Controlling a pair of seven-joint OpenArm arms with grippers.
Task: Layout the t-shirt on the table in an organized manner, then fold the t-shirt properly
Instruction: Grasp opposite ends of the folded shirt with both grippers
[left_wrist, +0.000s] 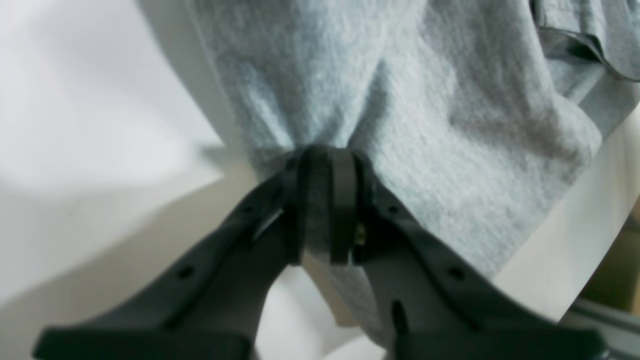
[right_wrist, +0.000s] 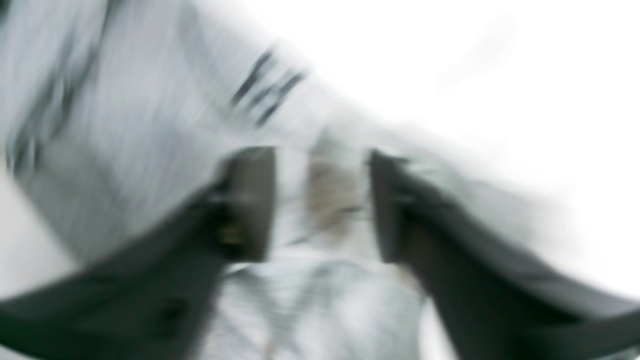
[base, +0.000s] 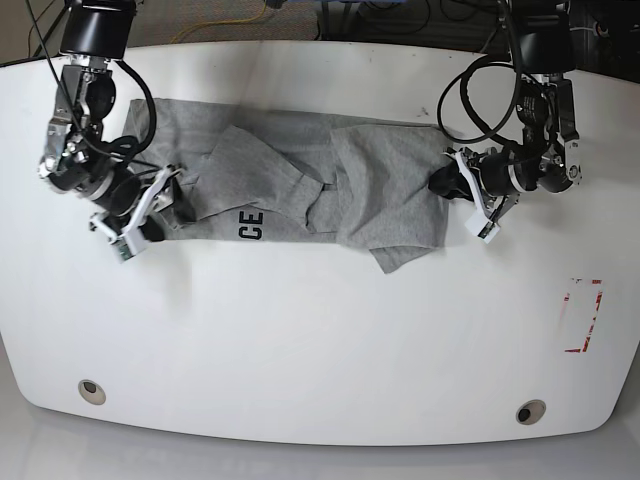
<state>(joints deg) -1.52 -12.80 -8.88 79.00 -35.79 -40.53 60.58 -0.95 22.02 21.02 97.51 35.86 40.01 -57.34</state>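
Grey shirt lies bunched across the table; your left gripper pinches its edge, your right gripper gapes, so pulling one-sided drags it askew.

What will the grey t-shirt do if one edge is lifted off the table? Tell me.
Probably sag and drape: the t-shirt already lies in soft overlapping folds on the table. It likely bunches wherever it is gripped, as the cloth puckers at the left gripper. It looks light, so a pull should drag it whole.

left gripper: fingers pinched together | right gripper: fingers apart
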